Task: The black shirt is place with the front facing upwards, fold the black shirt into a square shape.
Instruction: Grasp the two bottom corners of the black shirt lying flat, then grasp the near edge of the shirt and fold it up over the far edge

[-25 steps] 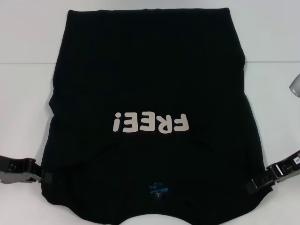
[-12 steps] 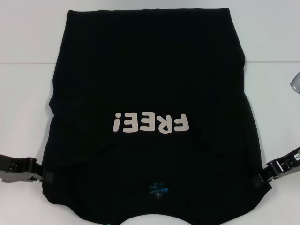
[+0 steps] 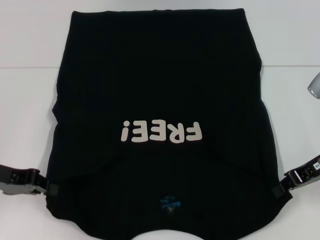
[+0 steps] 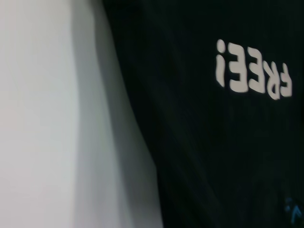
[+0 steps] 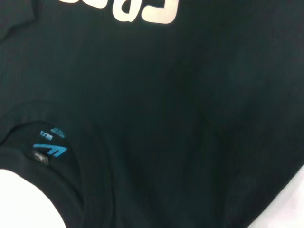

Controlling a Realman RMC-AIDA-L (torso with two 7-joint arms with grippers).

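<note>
Two hands (left hand [image 3: 50,188], right hand [image 3: 278,192]) flank black shirt [image 3: 160,100].

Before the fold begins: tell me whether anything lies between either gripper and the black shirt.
Nothing visible does. The left gripper and right gripper each sit right at an edge of the black shirt, with only white table around.

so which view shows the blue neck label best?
The right wrist view: the blue neck label sits close and whole inside the collar of the black shirt. The head view shows it only as a small blue mark near the collar. The left wrist view catches just a sliver at the frame's edge.
</note>
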